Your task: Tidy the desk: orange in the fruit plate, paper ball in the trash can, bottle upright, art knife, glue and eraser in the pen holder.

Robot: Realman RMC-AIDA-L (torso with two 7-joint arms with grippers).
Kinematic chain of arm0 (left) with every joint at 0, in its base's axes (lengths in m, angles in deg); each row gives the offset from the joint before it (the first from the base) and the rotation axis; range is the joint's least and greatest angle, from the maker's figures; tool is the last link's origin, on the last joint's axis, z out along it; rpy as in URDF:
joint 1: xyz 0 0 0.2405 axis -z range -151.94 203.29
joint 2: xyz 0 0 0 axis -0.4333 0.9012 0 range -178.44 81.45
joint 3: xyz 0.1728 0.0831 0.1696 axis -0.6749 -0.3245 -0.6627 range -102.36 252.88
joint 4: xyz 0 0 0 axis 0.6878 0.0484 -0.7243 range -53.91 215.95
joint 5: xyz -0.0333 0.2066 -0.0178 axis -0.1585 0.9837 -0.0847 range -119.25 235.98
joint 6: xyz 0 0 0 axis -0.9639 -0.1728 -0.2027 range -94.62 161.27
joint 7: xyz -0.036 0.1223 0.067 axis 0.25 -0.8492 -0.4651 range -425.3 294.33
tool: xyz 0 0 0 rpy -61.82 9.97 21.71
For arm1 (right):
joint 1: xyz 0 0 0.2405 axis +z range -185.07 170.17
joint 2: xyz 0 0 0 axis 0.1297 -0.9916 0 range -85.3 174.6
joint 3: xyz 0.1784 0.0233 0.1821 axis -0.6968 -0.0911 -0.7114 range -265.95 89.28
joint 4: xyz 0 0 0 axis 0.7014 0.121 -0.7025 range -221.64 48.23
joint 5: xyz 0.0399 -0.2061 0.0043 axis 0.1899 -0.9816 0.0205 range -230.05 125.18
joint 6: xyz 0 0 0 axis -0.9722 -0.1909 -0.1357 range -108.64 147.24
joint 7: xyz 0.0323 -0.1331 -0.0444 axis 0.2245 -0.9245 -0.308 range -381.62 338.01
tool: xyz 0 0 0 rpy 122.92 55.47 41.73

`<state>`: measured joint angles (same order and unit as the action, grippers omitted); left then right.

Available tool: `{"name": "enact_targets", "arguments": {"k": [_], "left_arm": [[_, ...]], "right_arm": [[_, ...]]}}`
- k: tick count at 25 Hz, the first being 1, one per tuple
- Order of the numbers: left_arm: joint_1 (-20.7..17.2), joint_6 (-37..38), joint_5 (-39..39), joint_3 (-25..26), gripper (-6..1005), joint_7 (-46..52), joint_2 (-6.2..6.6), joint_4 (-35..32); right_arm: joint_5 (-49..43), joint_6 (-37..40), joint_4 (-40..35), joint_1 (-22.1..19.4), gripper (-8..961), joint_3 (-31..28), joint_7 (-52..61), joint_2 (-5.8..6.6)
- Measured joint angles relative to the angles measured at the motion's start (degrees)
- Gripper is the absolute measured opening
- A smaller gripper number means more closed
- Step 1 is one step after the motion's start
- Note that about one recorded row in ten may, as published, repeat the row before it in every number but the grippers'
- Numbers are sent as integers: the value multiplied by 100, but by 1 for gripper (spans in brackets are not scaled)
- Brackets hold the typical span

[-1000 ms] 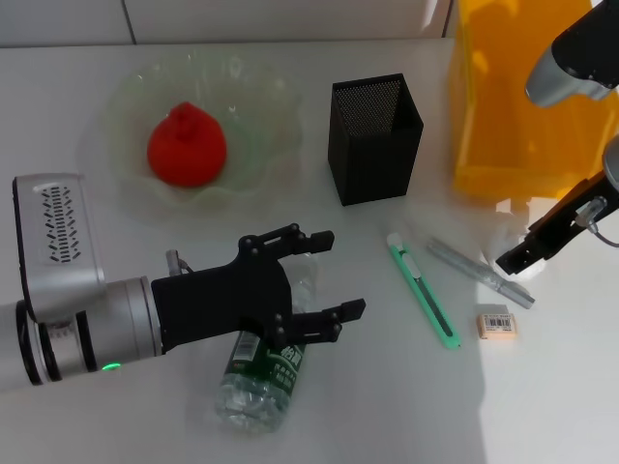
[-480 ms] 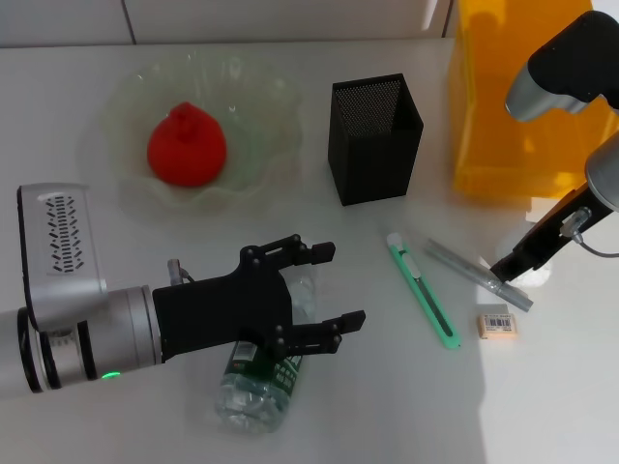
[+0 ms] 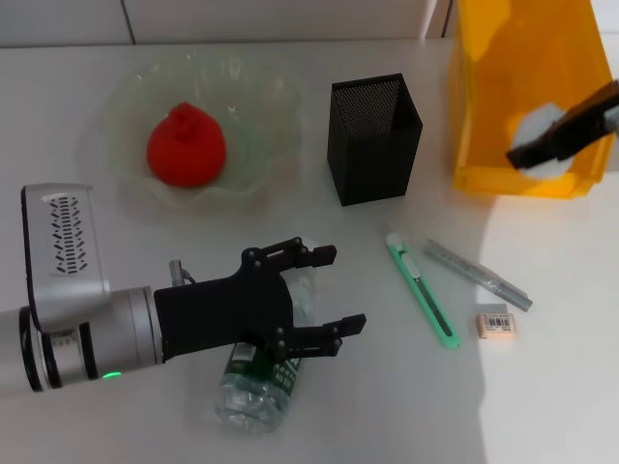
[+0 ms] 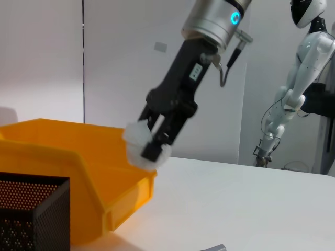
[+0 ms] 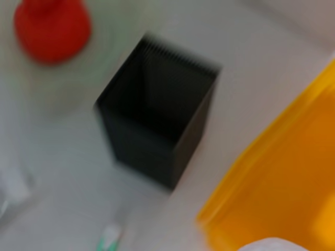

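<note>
My right gripper (image 3: 530, 152) is shut on the white paper ball (image 3: 544, 128) and holds it above the front wall of the yellow trash can (image 3: 503, 87). The left wrist view shows the same gripper (image 4: 152, 147) pinching the paper ball (image 4: 137, 140) over the can's rim. Open and low, my left gripper (image 3: 343, 288) hovers over the bottle (image 3: 259, 385), which lies on its side. The orange (image 3: 187, 145) sits in the glass fruit plate (image 3: 126, 97). The green art knife (image 3: 424, 290), grey glue stick (image 3: 479, 274) and eraser (image 3: 494, 323) lie right of the black mesh pen holder (image 3: 374, 138).
The pen holder stands between the plate and the trash can. In the blurred right wrist view the pen holder (image 5: 157, 110), the orange (image 5: 49, 29) and the trash can (image 5: 282, 183) lie below the gripper.
My right gripper has risen from the table beside the glue and moved back over the trash can with the paper ball. The left gripper has barely moved.
</note>
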<state>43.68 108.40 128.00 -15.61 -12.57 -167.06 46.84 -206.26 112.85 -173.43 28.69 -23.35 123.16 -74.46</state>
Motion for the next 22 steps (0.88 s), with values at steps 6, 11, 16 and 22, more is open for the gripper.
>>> {"name": "enact_targets", "arguments": {"k": [6,11,16,22], "left_arm": [[9,2,8,-35,830,0,-1,0],[18,0,9,-70,830,0,-6,0],[19,4,9,-76,830,0,-12,-1],[19,55,-13,-79,829,18,-18,-56]], "right_arm": [[-58,-1568,246,-106,550,-168,-262,2],[-86,-2452,1029,-63,561,-158,-372,3],[-139,-2743,1296,-33,572,-160,-466,0],[-117,-2748,1156,-90,672,-162,-475,-5]]}}
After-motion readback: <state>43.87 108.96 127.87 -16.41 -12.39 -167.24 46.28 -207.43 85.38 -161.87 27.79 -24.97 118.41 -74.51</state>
